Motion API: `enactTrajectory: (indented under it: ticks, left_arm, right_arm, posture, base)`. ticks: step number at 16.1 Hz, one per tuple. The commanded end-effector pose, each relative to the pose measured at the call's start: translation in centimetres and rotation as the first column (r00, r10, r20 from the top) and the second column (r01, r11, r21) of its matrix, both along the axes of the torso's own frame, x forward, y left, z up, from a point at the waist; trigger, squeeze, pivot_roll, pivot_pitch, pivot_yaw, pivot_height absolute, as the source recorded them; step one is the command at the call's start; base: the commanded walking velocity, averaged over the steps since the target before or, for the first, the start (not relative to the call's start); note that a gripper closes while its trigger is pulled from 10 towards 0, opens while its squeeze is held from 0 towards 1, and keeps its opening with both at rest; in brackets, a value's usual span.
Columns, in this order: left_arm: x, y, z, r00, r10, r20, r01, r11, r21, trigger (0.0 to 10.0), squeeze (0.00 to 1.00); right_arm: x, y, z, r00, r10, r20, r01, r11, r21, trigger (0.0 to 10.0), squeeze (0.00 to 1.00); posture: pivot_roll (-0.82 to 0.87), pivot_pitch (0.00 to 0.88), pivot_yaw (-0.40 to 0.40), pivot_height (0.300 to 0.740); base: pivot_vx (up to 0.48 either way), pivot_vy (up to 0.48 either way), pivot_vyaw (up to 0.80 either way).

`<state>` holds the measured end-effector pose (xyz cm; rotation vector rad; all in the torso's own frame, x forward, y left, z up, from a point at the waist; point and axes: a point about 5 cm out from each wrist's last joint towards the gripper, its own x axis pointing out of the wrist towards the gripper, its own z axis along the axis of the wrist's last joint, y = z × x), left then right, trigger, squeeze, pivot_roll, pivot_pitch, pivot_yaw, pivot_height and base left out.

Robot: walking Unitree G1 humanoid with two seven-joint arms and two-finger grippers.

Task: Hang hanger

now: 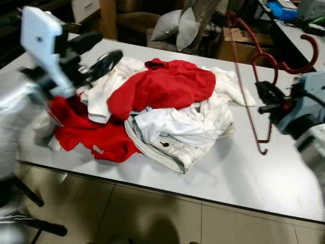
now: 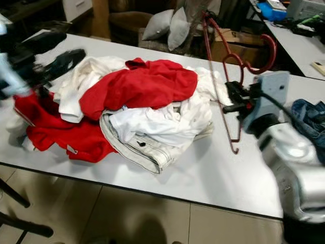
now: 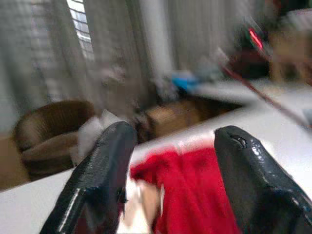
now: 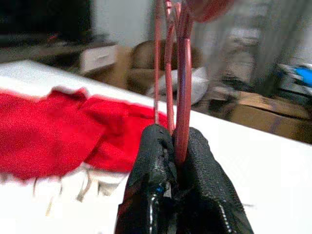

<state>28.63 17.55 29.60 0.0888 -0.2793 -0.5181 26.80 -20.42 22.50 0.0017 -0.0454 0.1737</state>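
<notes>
— Two grippers are up, but which one has the hanger?

— The right gripper [image 2: 234, 99]. Its black fingers [image 4: 161, 161] are pressed together on the red wire of the hanger [image 1: 254, 86], which rises straight out from between them in the right wrist view.

— Where does it sit against the clothes pile?

— Just off the pile's right edge, above the white table [image 1: 244, 178]. The clothes pile [image 1: 152, 112] is the landmark: the hanger hangs beside its white sleeve, not over it. I cannot tell whether the lower bar clears the table or brushes it.

— And its long axis?

— Near upright. The hook [image 1: 304, 51] curls at the top, beyond the gripper, and the bottom corner dips toward the table's near edge. The grip is partway along one wire arm, so I judge the hook free to catch a rail.

— The left side?

— The left gripper [image 1: 96, 53] hovers over the pile's left end, above the red shirt [image 1: 167, 84], with its fingers spread apart and nothing between them. It is well away from the hanger, so the right arm is the one for the hanging.

— Any rail or rack to hang it on?

— None that I can make out; behind the pile are only a brown armchair [image 3: 48, 126] and grey cushions [image 1: 177, 25]. No container is in play either.
</notes>
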Motion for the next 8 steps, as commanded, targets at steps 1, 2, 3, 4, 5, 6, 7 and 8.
enactTrajectory:
  ticks: [1,2,3,4,5,6,7,8]
  left_arm:
    - [0.2,-1.6,-1.3,0.998,0.044,-0.042,-0.047,0.997,-0.056,10.0,0.71]
    - [0.3,-1.9,-1.6,0.997,0.054,-0.058,-0.059,0.995,-0.085,10.0,0.71]
    - [0.4,-2.9,-3.5,0.991,0.077,-0.107,-0.085,0.994,-0.071,10.0,0.71]
    - [0.3,-3.7,-5.1,0.986,0.106,-0.127,-0.108,0.994,-0.009,10.0,0.71]
    - [0.2,-3.7,-6.4,0.980,0.138,-0.142,-0.137,0.990,0.020,10.0,0.72]
    - [0.3,-3.3,-7.5,0.968,0.192,-0.163,-0.193,0.981,0.012,10.0,0.72]
    - [0.2,-3.2,-7.8,0.959,0.222,-0.173,-0.226,0.974,-0.003,10.0,0.72]
    - [0.2,-3.2,-7.9,0.955,0.231,-0.184,-0.238,0.971,-0.016,10.0,0.71]
  right_arm:
    - [-0.4,1.0,-0.3,0.999,-0.031,-0.016,0.031,0.999,-0.008,10.0,0.00]
    - [-0.4,1.2,-0.4,0.999,-0.038,-0.020,0.038,0.999,-0.008,10.0,0.00]
    - [-0.7,2.2,-0.5,0.999,-0.037,-0.009,0.038,0.999,0.025,10.0,0.00]
    - [-1.1,2.9,-0.7,0.999,-0.034,-0.006,0.035,0.999,0.041,10.0,0.00]
    - [-1.5,3.2,-1.2,0.999,-0.047,-0.023,0.048,0.998,0.047,10.0,0.00]
    - [-1.9,3.6,-1.8,0.998,-0.052,-0.037,0.054,0.996,0.064,10.0,0.00]
    - [-2.4,3.9,-2.3,0.997,-0.056,-0.052,0.058,0.998,0.034,10.0,0.00]
    - [-2.6,4.0,-2.6,0.996,-0.061,-0.068,0.062,0.998,0.011,10.0,0.00]
  posture:
    - [0.03,0.039,-0.061,0.740]
    - [0.03,0.039,-0.061,0.740]
    - [0.02,0.041,-0.057,0.740]
    - [0.02,0.045,-0.052,0.740]
    - [0.02,0.048,-0.047,0.740]
    - [0.01,0.046,-0.042,0.740]
    - [0.01,0.048,-0.042,0.740]
    - [0.01,0.051,-0.042,0.740]
  base:
    - [0.000,0.000,0.00]
    - [0.000,0.000,0.00]
    - [0.000,-0.409,0.00]
    - [0.000,-0.450,0.00]
    - [0.000,-0.461,0.00]
    - [0.000,-0.472,0.00]
    - [0.000,-0.480,0.00]
    - [0.000,-0.480,0.00]
